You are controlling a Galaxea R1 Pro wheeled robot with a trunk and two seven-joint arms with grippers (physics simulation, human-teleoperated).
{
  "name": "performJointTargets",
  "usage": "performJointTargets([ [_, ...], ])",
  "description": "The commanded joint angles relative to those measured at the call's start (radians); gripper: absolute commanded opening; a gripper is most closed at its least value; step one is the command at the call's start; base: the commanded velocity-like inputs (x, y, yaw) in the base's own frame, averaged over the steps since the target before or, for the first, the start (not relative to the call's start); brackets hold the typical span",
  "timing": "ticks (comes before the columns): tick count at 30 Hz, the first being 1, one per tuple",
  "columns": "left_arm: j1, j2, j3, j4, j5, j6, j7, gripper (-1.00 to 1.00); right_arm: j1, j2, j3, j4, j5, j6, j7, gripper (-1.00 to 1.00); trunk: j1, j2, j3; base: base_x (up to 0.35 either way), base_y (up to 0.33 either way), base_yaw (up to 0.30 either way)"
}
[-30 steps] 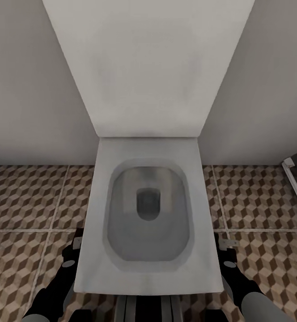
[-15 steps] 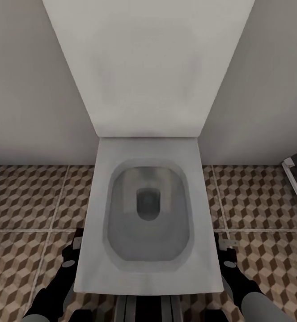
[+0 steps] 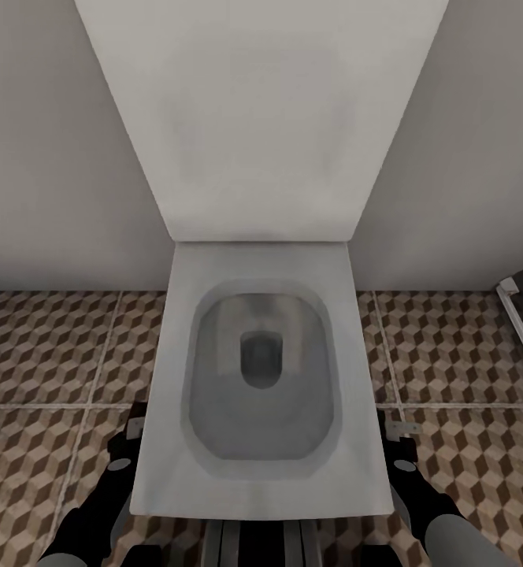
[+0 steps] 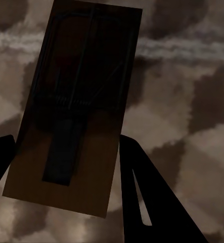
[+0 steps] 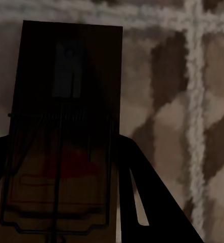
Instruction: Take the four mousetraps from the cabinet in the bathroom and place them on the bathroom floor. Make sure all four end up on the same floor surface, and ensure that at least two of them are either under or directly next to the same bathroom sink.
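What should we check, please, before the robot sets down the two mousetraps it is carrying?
1. Left end effector shut on the left mousetrap: ok.
2. Right end effector shut on the right mousetrap: ok.
3. Patterned bathroom floor beneath both arms: ok.
4. Bathroom sink nearby: not ok; the robot faces the toilet.
5. Height of the traps above the tiles: cannot tell.
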Motion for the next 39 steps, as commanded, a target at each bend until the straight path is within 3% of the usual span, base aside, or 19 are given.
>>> performJointTargets([
  [1,0.000,0.000,-0.001,-0.002,-0.003,0.007,0.005,-1.00,0.000,0.001,-0.007,0.016,-0.001,-0.004,0.001,-1.00,0.000,0.000,-0.001,0.000,0.000,0.000],
  [8,0.000,0.001,0.001,-0.002,-0.003,0.007,0.005,-1.00,0.000,0.000,-0.007,0.016,-0.001,-0.002,0.001,-1.00,0.000,0.000,-0.001,0.000,0.000,0.000],
  [9,-0.001,0.001,0.001,-0.002,-0.003,0.007,0.005,-1.00,0.000,0.000,-0.007,0.016,-0.001,-0.002,0.001,1.00,0.000,0.000,-0.001,0.000,0.000,0.000],
  [39,-0.001,0.002,0.001,-0.001,-0.003,0.008,0.005,-1.00,0.000,0.001,-0.007,0.016,-0.001,-0.001,0.001,1.00,0.000,0.000,-0.001,0.000,0.000,0.000],
])
